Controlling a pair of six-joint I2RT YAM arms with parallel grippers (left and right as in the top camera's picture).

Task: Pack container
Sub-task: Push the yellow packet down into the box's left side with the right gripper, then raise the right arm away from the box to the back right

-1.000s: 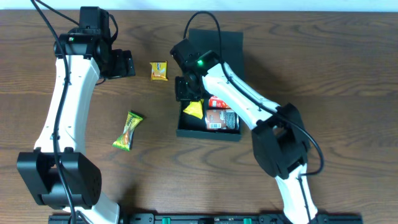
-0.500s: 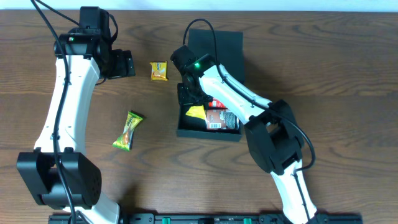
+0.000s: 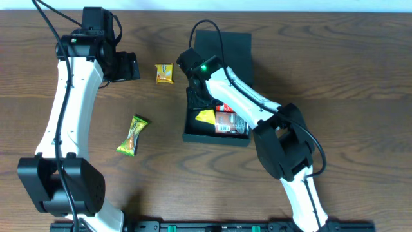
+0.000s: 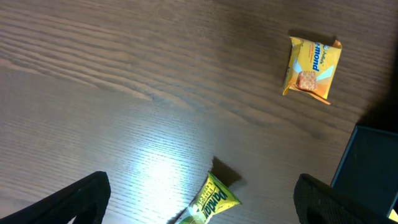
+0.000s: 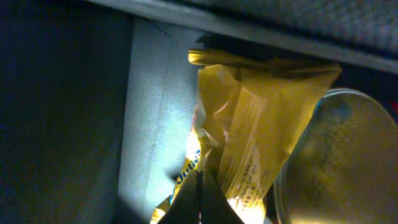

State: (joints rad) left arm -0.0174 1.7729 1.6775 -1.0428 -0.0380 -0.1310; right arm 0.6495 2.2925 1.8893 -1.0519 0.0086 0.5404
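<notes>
Overhead view, items as found.

1. Container [image 3: 215, 139]: dark square box at the centre of the frame. Its hinged lid [image 3: 235, 48] is thrown back flat toward the upper edge, which leaves the cavity open from above for loading. Inside, a red can [image 3: 229, 121] lies on its side in the right-hand part and a yellow packet [image 3: 205, 117] sits in the left-hand part.

2. Right gripper [image 3: 198, 98]: lowered into the container's upper-left corner. In the right wrist view its jaws are pressed together to a point, and the yellow packet's crumpled film is gathered at the tips. It appears to be pinched by an edge so it can be set down beside the can, whose metal end shows at the lower right of that view. The container's grey inner wall runs down the left. Judged step: placing this packet, release not yet made.

3. Left gripper [image 3: 125, 66]: upper left of the frame, well apart from the container. Its fingers are spread fully wide and hold nothing, and it hangs above bare table [image 3: 347, 77]. It is probably parked clear while the other arm works.

4. Almond packet [image 3: 165, 73]: orange-yellow, lying flat between the left gripper and the container, not yet packed.

5. Green packet [image 3: 132, 135]: lying at an angle at the lower left of the frame, well apart from the container, not yet packed. The left wrist view shows it just below the open fingers, so it looks the likeliest next pick for that arm.
</notes>
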